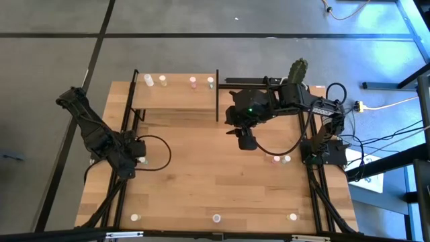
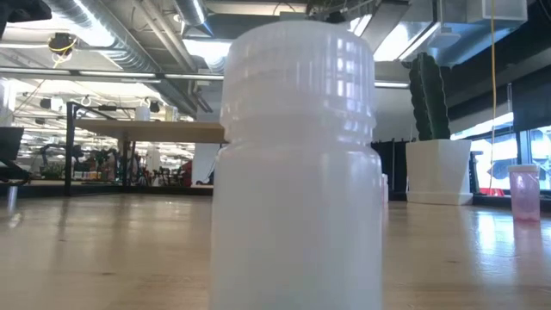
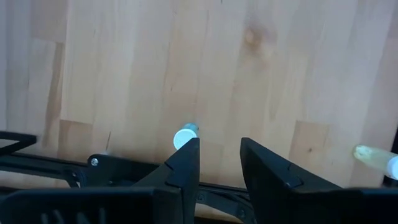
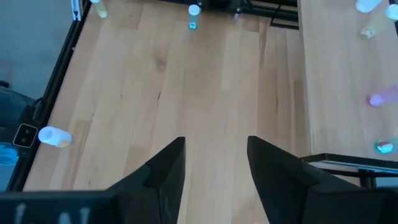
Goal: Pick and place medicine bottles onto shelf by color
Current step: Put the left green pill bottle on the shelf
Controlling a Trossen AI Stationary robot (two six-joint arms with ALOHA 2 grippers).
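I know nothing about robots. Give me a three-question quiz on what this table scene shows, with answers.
1. True or false: the right claw is carrying a bottle.
2. How many bottles stand on the shelf in the overhead view? A) one B) four C) nine
3. Fill in: the plant at the table's far right corner is a ____.

Key:
1. False; its fingers stand apart with nothing between them, above bare wood near the shelf.
2. B; white, yellow, pink and green line its back edge.
3. Cactus.
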